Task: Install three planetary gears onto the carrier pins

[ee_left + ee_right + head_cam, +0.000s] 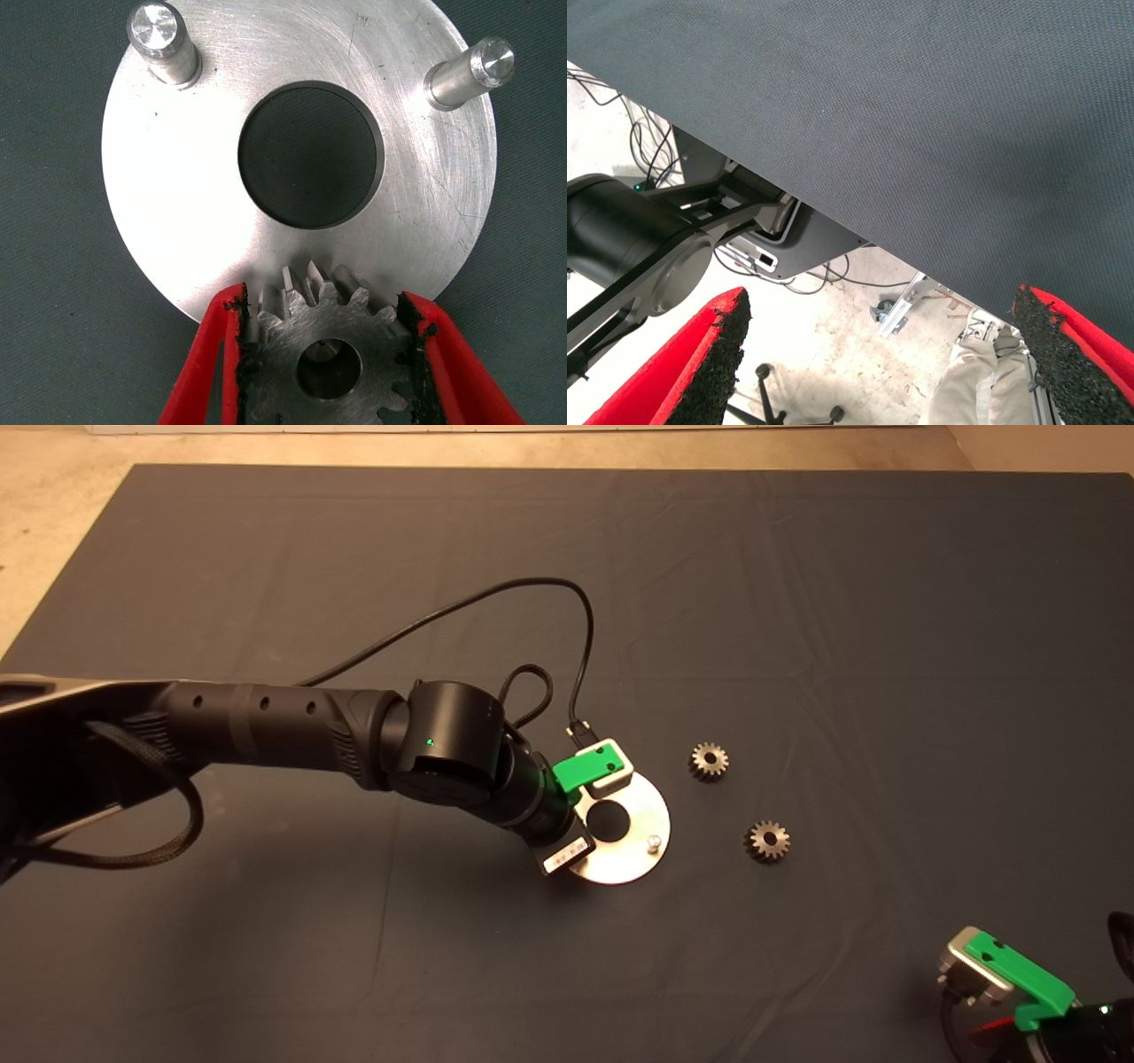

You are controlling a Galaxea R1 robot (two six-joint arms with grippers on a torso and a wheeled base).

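The carrier disc (633, 850) lies mid-mat, shiny silver with a large central hole. In the left wrist view two carrier pins (162, 40) (469, 75) stand bare on the disc (177, 204). My left gripper (323, 301) is shut on one planetary gear (328, 363), held flat over the disc's near rim. I cannot tell whether a pin sits under the gear's hole. From above, the left arm (461, 744) hides that gear, and one pin (654, 841) shows. Two more gears (709, 761) (767, 841) lie on the mat to the disc's right. My right gripper (1010, 974) is parked at the lower right.
A black cable (532, 602) loops from the left wrist over the mat behind the disc. In the right wrist view the open fingers (700, 363) frame the mat's edge, a machine base, floor cables and a person's leg (983, 381).
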